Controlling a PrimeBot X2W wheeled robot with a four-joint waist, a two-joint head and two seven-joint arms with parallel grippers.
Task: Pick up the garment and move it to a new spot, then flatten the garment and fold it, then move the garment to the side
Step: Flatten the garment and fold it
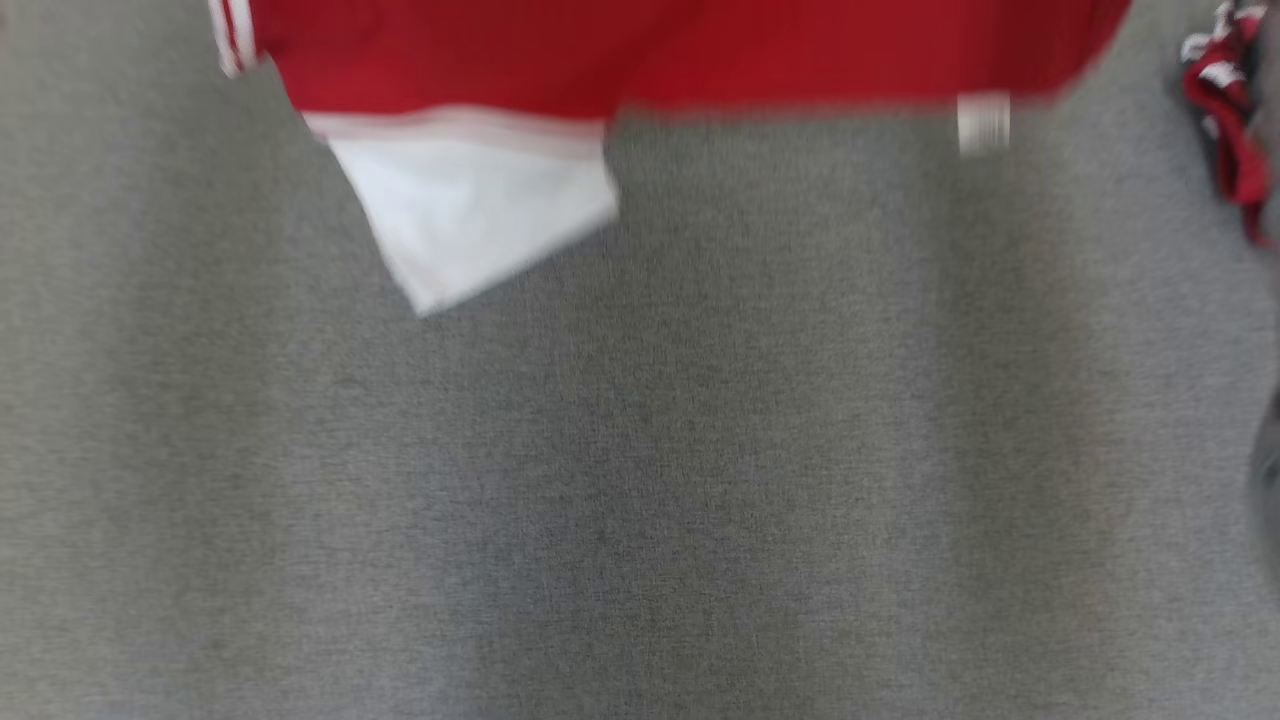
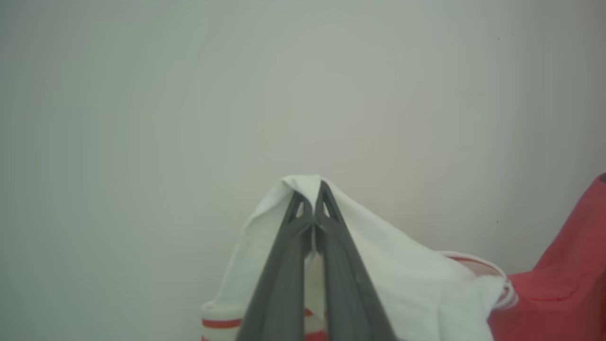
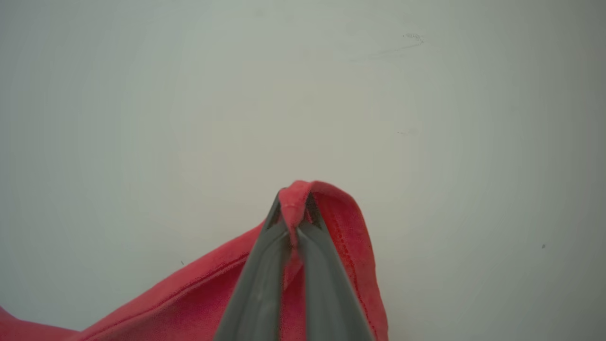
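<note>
Pinching a white part of the garment [image 2: 402,270], the left gripper [image 2: 313,201] is closed tight; the right gripper [image 3: 293,208] is clamped on its red hem.

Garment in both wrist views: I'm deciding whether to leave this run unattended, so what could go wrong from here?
1. The left gripper and right gripper each pinch the garment just at the fingertips, on a thin fold, so either corner could slip out.
2. The white flap juts askew below the red edge and may land creased on the gray surface.
3. The head view is blurred, so placement may be misjudged near the red-and-white bundle.
</note>
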